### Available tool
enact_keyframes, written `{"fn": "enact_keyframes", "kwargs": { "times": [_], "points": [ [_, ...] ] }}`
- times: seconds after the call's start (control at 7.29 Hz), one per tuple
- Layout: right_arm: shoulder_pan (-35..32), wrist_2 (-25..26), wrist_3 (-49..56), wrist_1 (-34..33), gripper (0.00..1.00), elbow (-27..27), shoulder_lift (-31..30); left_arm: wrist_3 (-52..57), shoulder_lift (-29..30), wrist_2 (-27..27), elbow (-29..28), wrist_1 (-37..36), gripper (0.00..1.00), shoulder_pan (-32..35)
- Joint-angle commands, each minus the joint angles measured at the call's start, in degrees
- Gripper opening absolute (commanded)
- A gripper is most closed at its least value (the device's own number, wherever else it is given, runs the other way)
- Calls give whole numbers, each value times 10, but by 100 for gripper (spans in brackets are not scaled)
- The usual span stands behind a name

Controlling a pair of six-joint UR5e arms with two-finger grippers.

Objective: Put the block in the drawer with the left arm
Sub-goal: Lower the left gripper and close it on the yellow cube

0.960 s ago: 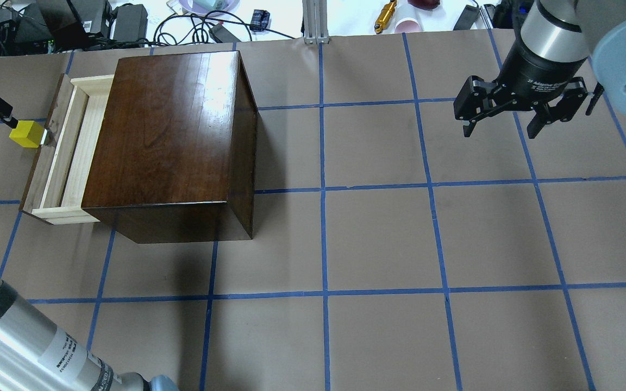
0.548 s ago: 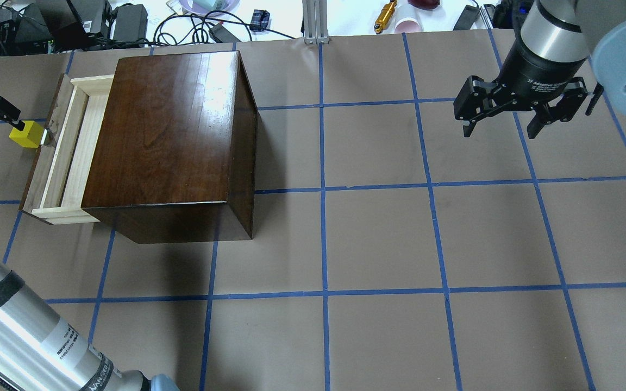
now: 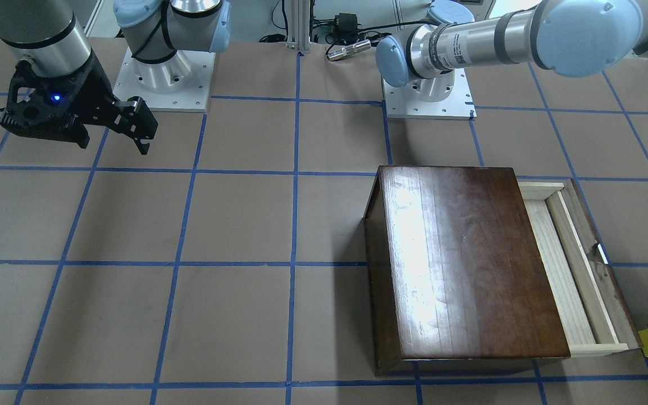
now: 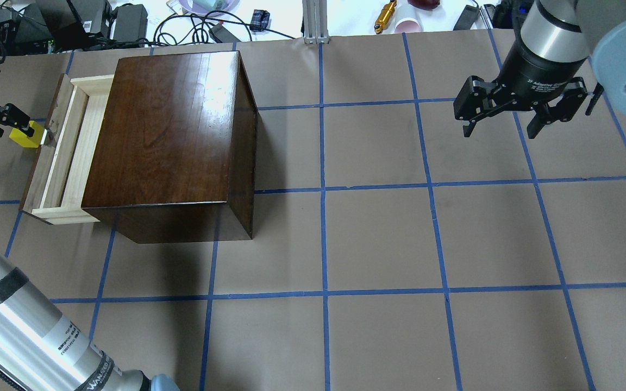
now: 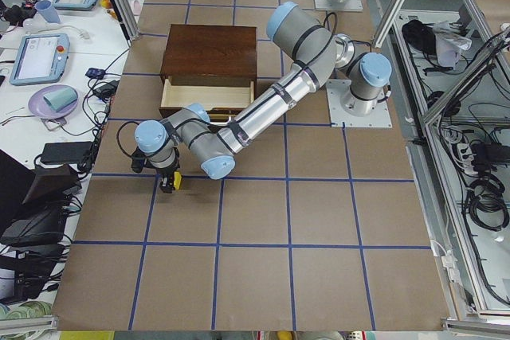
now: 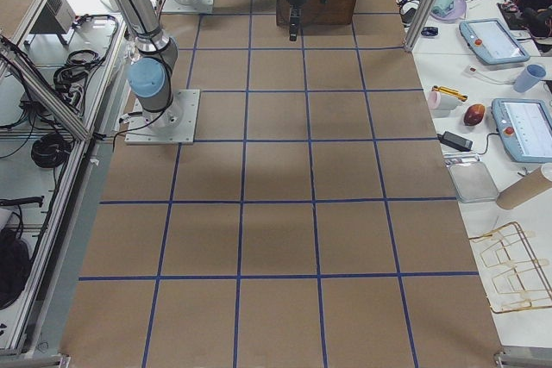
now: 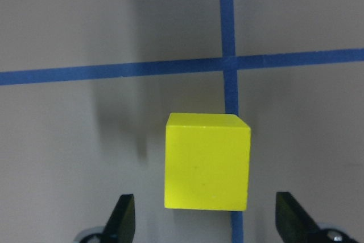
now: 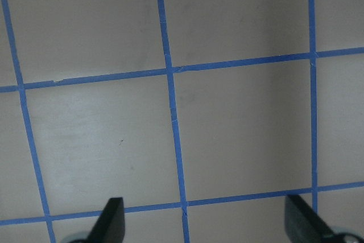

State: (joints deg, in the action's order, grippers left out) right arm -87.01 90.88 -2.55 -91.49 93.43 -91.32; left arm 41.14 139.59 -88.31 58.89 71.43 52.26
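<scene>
- Small bright-yellow cube block [image 7: 207, 162] sits on the brown-paper worktop [image 4: 378, 239], just outside the pulled-out pale-wood drawer [image 4: 66, 152].
- Black two-finger left pincer [image 7: 206, 223] is spread either side of it, not touching: the grasp step, I judge.
- Next likely calls for lowering, pinching, then lifting over the drawer front.

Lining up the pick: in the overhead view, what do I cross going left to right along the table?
left gripper → block → drawer → cabinet → right gripper

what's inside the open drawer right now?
The exposed strip of the pale-wood drawer shows bare wood only. Its rear is hidden under the dark-brown cabinet. The small yellow cube sits outside.
</scene>
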Motion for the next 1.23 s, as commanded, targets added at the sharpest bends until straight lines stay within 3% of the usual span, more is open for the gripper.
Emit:
{"fn": "enact_keyframes", "kwargs": {
  "times": [0.0,0.27,0.69,0.96,1.1],
  "points": [
    [0,1,0,0,100,0,0,7,10,0,0,-5,85,0],
    [0,0,0,0,100,0,0,14,11,1,0,-13,75,0],
    [0,0,0,0,100,0,0,32,16,1,-1,-13,74,0],
    [0,1,0,0,100,0,0,34,16,1,0,-13,58,0],
    [0,0,0,0,100,0,0,34,16,1,-1,-12,44,0]
  ]
}}
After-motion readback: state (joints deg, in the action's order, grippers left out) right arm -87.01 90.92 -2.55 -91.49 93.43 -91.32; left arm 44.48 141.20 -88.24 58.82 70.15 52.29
